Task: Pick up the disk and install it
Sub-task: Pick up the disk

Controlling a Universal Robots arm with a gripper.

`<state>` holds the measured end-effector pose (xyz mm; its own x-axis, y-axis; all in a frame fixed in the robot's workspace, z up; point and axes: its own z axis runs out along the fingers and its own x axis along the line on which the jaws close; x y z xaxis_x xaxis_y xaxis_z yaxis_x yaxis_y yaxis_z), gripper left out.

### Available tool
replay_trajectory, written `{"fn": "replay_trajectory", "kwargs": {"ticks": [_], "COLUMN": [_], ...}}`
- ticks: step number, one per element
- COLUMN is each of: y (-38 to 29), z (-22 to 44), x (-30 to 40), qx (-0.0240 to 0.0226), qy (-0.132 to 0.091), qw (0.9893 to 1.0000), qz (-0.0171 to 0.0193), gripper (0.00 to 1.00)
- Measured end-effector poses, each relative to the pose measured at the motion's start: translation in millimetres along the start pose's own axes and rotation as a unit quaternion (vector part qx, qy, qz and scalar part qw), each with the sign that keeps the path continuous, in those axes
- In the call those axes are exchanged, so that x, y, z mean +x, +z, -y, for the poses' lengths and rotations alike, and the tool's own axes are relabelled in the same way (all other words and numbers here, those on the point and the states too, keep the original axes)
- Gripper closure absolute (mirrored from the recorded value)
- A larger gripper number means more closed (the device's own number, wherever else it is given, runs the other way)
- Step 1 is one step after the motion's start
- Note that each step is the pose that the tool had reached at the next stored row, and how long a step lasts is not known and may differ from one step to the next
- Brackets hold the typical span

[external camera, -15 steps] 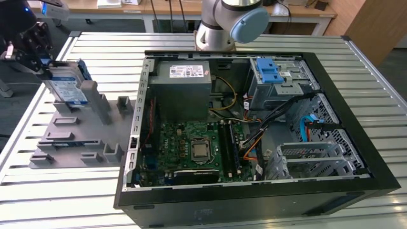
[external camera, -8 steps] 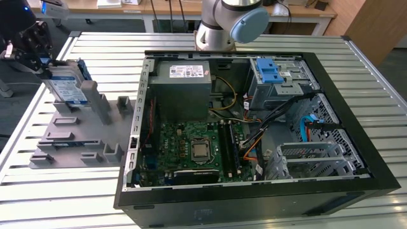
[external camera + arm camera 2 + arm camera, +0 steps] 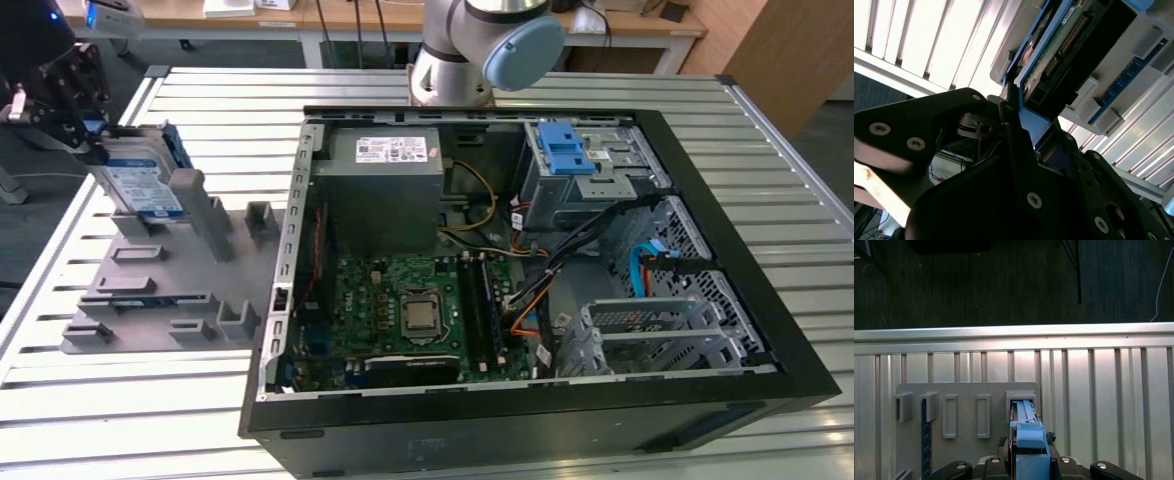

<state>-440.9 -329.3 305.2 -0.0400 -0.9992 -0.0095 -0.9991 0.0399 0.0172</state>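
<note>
Closest to both wrist cameras is the gripper (image 3: pixel 1024 120) itself. Its black fingers (image 3: pixel 1009 117) are closed on the blue frame at the end of the disk (image 3: pixel 1074 35), which runs away from them on edge. In the first wrist view the disk (image 3: pixel 1026 425) points down at an end slot of the grey rack (image 3: pixel 969 390). Its far edge sits inside that slot.

In the exterior view the gripper (image 3: pixel 96 140) is at the far corner on that view's left. It holds the disk (image 3: pixel 140 180) upright in the rack (image 3: pixel 160 290) on the slatted metal counter (image 3: pixel 774 130). The open computer case (image 3: pixel 534 425) lies flat just beside the rack, and its drive cage (image 3: pixel 587 180), with a blue latch, is at the far end, well apart from the disk.

This looks like the pick-up step, with the grasp made and the install not yet begun. Clearing the rack would call for a straight pull along the slot, so the frame does not catch on the grey posts beside it. The carry to the cage would call for a firm hold.
</note>
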Motion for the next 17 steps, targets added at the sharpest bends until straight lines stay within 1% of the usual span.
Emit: {"fn": "replay_trajectory", "kwargs": {"ticks": [3, 5, 17], "y": [-0.6, -2.8, -6.6], "z": [0.0, -0.1, -0.1], "x": [0.0, 0.0, -0.1], "qx": [0.0, 0.0, 0.0], "qy": [0.0, 0.0, 0.0], "qw": [1.0, 1.0, 1.0], "qz": [0.0, 0.0, 0.0], "gripper": [0.64, 0.64, 0.64]}}
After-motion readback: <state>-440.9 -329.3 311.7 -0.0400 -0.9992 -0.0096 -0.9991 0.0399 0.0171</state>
